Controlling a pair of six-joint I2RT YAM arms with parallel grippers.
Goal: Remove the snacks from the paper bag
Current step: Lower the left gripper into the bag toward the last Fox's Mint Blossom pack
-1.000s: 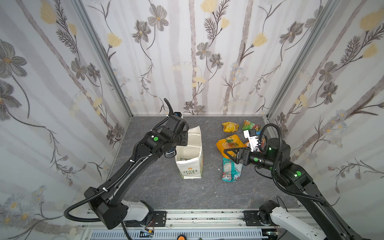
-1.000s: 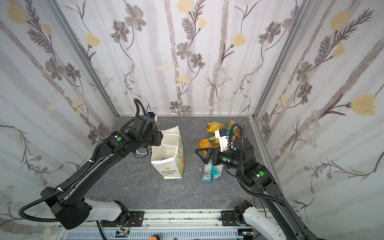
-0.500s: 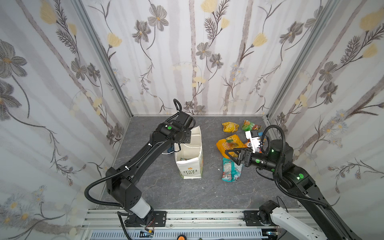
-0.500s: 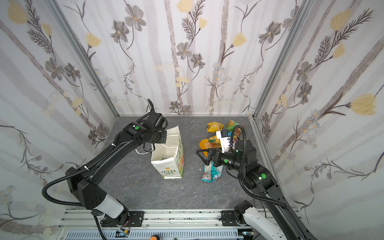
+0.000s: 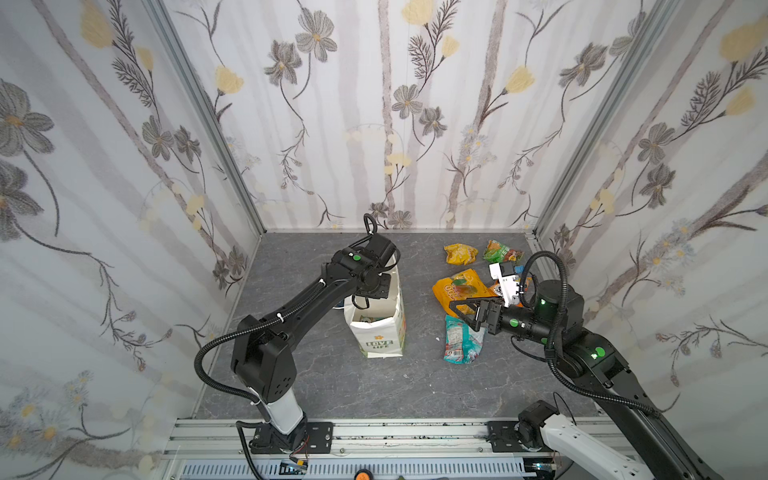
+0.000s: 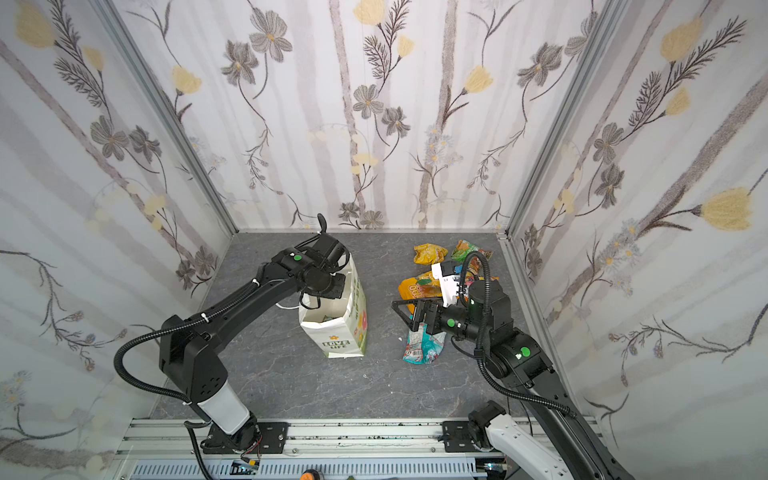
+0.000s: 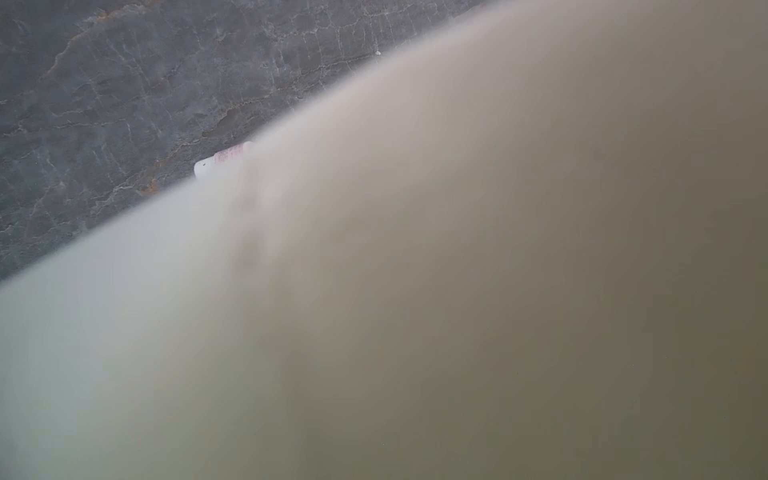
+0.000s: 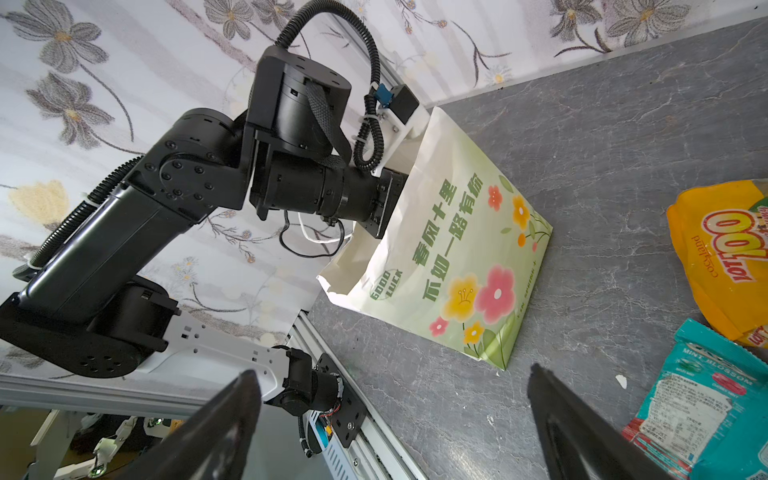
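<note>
Paper bag stands upright near the middle of the grey table, mouth open. L gripper reaches down into it; the paper hides its fingers, so spread or closed I cannot tell. To the R lie snacks: yellow packet, green packet, orange-yellow packet, teal packet. R gripper hovers over the last two, fingers spread wide, holding nothing.

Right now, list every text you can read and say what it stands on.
"LOVE LIFE": paper bag, front face.
"GOOD LUCK": paper bag, flowered side.
"春风十里 不如一路有你": same side.
"LOT100": orange-yellow packet.
"MINT BLOSSOM": teal packet.
Teal packet's fine print: too small to read.
</note>
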